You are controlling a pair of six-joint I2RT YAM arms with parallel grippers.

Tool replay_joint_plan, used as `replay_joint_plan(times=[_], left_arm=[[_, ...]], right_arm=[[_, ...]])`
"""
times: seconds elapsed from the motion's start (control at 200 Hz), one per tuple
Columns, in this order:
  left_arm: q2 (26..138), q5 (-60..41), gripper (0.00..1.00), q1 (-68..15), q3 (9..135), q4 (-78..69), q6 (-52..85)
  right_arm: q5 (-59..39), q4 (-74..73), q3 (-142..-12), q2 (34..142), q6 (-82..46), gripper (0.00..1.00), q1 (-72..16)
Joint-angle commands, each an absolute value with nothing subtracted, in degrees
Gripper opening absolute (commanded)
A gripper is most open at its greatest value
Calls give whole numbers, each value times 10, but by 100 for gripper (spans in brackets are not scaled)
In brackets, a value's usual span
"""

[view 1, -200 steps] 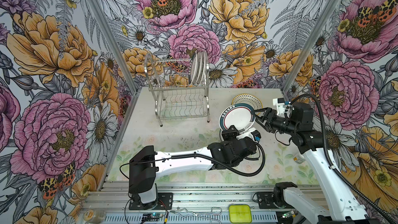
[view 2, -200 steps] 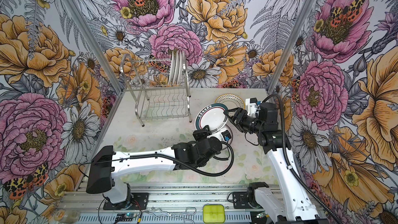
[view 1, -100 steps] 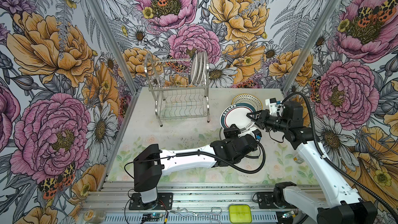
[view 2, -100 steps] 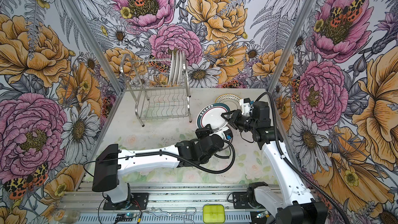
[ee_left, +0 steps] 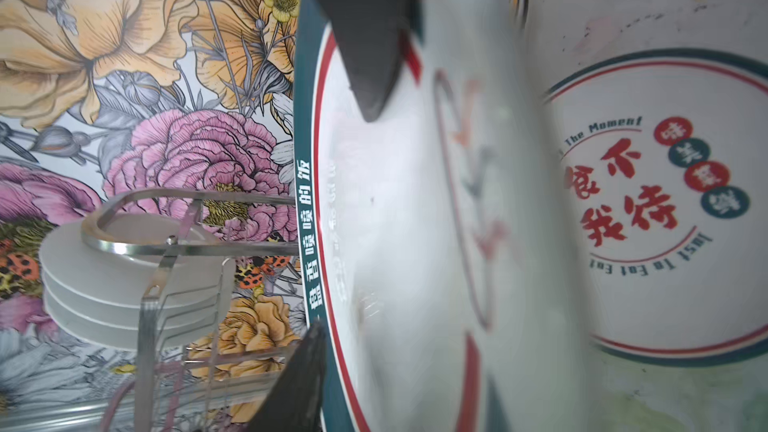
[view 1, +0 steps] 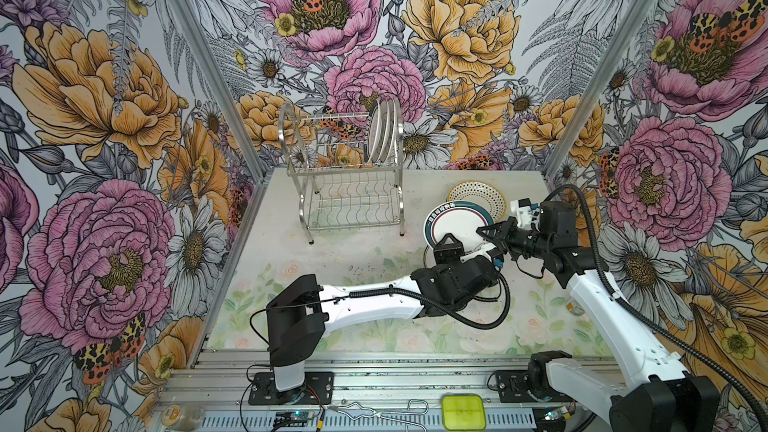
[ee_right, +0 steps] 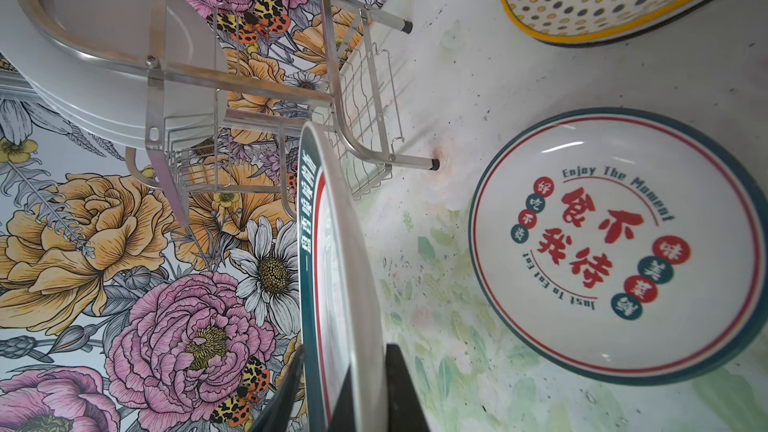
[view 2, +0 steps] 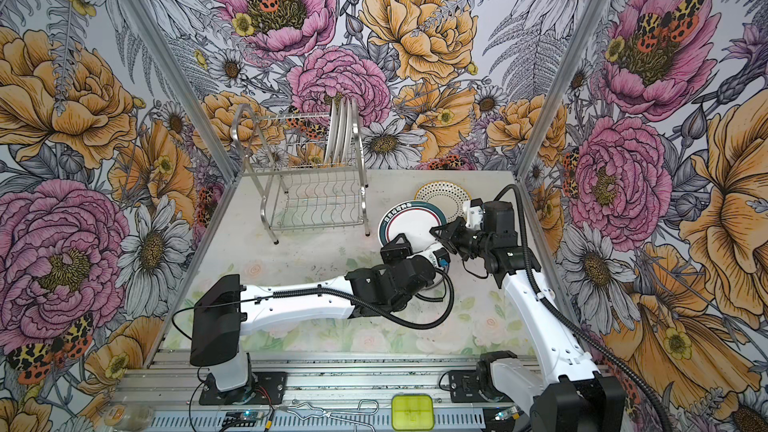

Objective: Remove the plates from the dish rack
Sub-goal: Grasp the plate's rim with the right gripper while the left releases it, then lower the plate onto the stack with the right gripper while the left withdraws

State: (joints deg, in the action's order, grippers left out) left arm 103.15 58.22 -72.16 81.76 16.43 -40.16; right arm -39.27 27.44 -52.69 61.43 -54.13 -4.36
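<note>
right gripper [view 1: 484,231]: moved in from the right since a second ago, jaws since narrowed; now pinching the rim of the teal-and-red plate [view 1: 457,224], with fingers [ee_right: 401,401] on either face.
left gripper [ee_left: 340,218]: fingers parted, with the same plate's rim between them; contact cannot be told.
teal-and-red plate: raised off the table [view 1: 332,259], tilted, to the right of the dish rack [view 1: 351,168].
lettered plate [ee_right: 615,243]: flat on the table, beneath the held one.
dotted plate [view 1: 478,199]: flat on the table, further back.
standing plates [view 1: 384,130]: several, white, upright, at the right end of the rack's upper tier.
lower tier: bare wire.
</note>
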Motion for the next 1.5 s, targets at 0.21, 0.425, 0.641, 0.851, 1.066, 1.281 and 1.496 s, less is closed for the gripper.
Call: replay_joint_plan(times=[0.21, 0.425, 0.641, 0.851, 1.066, 1.281, 1.496], left_arm=[[960, 555, 78, -720, 806, 183, -329], [891, 480, 89, -688, 814, 297, -231], [825, 409, 91, -595, 821, 325, -151], [779, 335, 90, -504, 837, 304, -101], [766, 299, 90, -434, 853, 292, -58], [773, 264, 90, -381, 863, 284, -39], [773, 236, 91, -342, 857, 264, -22]], right_arm=[[-356, 244, -554, 633, -517, 0, -8], [-301, 246, -566, 677, -491, 0, -3], [-273, 247, -541, 711, -480, 0, -5], [-263, 246, -510, 740, -468, 0, -10], [-258, 244, -500, 774, -453, 0, -27], [-248, 241, -515, 816, -451, 0, -35], [-243, 240, -529, 854, -453, 0, -43]])
